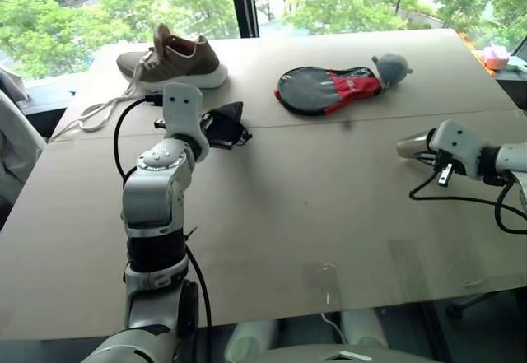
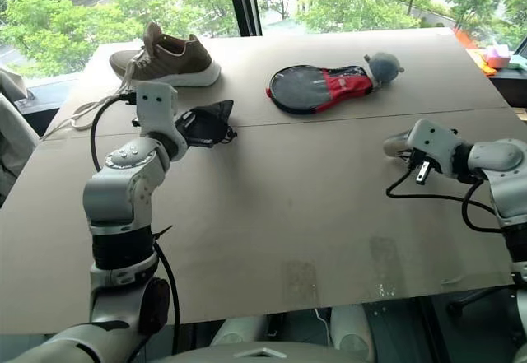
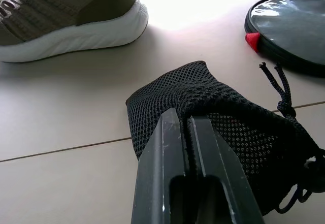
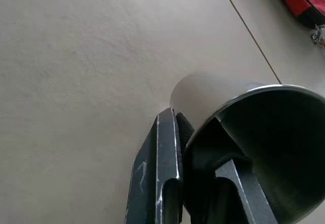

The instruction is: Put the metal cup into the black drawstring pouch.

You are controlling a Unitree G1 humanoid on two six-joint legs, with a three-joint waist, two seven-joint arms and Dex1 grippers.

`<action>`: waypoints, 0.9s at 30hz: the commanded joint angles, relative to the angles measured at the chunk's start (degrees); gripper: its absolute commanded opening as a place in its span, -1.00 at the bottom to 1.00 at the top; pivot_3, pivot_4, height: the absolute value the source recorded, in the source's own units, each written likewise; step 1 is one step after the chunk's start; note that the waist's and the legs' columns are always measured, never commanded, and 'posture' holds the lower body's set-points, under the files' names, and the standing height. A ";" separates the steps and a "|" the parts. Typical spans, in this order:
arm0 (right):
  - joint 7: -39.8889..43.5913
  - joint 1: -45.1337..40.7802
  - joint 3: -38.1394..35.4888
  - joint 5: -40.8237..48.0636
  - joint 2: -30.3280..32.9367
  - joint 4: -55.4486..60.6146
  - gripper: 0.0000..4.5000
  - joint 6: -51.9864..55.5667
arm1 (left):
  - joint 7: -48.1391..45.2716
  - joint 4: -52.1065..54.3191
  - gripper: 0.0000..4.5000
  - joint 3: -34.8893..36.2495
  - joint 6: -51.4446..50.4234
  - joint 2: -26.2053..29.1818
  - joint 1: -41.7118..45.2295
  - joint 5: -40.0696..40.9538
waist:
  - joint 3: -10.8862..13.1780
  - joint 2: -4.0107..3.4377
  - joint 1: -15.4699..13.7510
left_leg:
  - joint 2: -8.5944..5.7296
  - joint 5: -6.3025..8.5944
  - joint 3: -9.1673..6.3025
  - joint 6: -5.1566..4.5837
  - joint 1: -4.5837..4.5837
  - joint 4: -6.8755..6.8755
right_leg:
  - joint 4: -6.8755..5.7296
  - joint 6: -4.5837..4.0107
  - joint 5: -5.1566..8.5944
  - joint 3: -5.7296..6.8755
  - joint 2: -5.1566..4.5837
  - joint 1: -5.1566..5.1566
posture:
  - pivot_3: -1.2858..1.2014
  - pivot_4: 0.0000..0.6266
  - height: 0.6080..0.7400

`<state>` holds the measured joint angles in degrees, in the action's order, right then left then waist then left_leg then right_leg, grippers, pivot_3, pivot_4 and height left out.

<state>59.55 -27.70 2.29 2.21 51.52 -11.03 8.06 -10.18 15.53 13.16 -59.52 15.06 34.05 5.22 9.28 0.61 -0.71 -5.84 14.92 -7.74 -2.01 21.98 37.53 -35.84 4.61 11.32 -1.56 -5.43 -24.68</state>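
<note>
Left gripper (image 3: 187, 132): jaws clamped tight on the mesh fabric of the small black drawstring pouch (image 3: 223, 127), pinching a fold near its mouth. Pouch hangs off the fingertips just above the beige table (image 1: 313, 215), cord dangling on one side. Left arm reaches forward, gripper roughly level, near the olive-brown sneaker with the white sole (image 1: 173, 58).

Right gripper (image 4: 198, 148): closed on the rim of the shiny silver steel cup (image 4: 264, 148), one finger outside the wall, one inside. Cup is tipped on its side, base pointing toward table centre. Right arm comes in from the right edge, gripper angled down and leftward.

Pouch and cup well apart. Black-and-red paddle-shaped case (image 1: 329, 90) lies further back.
</note>
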 commanded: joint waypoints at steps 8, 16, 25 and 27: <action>-7.99 -11.33 0.26 11.39 -17.93 21.10 -0.99 9.04 | 2.71 -1.13 -1.00 3.14 -11.13 -9.95 9.62 8.34 | 0.06 0.18 0.63 | 0.06 -0.05 -0.12 0.11 0.01 0.02 | -0.03 -0.04 -0.03 0.07 0.09 -0.01 | 0.03 -0.52 1.00; -10.95 -11.30 7.60 5.64 -25.82 19.98 -0.99 0.57 | 2.48 -3.14 -1.00 5.72 -14.98 -12.54 15.23 13.96 | 0.03 0.24 0.01 | -0.02 -0.04 -0.17 0.11 0.10 0.15 | -0.01 -0.04 -0.03 0.10 0.06 -0.05 | 0.03 -0.52 1.00; -11.31 -10.61 10.88 2.91 -28.29 19.50 -0.99 -3.42 | 4.71 -5.67 -1.00 15.23 -22.82 -17.53 21.98 19.90 | 0.03 0.24 0.96 | 0.02 -0.04 -0.18 0.13 0.07 0.16 | -0.06 -0.05 -0.03 0.10 0.12 -0.05 | 0.03 -0.52 1.00; -12.24 -10.93 11.14 1.64 -28.60 18.40 -0.99 -3.90 | 4.95 -5.89 -1.00 17.05 -24.35 -18.40 23.14 20.89 | 0.03 0.24 1.23 | 0.02 -0.04 -0.18 0.13 0.07 0.16 | -0.07 -0.05 -0.03 0.10 0.12 -0.05 | 0.03 -0.52 1.00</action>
<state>48.54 -37.41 13.23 4.94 23.24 6.90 5.86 -5.15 9.10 28.92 -82.17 -2.34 54.83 23.52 9.32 0.86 0.52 -5.82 14.88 -7.91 -1.88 22.05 37.69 -35.91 4.56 11.29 -1.46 -5.31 -24.72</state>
